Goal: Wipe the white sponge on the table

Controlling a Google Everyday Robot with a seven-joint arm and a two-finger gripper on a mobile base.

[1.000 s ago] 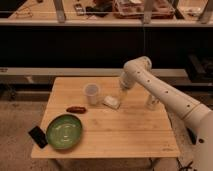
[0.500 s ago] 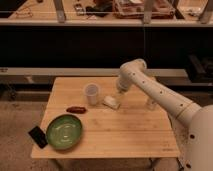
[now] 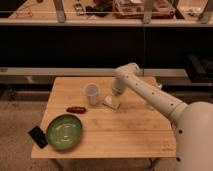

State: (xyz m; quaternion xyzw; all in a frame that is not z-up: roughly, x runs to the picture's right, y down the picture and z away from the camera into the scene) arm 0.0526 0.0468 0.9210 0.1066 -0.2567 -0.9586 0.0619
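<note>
We see the gripper [image 3: 116, 94], jaws apart, just above the white sponge [image 3: 112, 103] on the table [image 3: 135, 131]; likely soft, light, best pinched across its width.

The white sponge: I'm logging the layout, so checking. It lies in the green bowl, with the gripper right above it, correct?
Not in the green bowl. The camera view shows the white sponge on the bare table beside the cup, with the gripper right above it.
</note>
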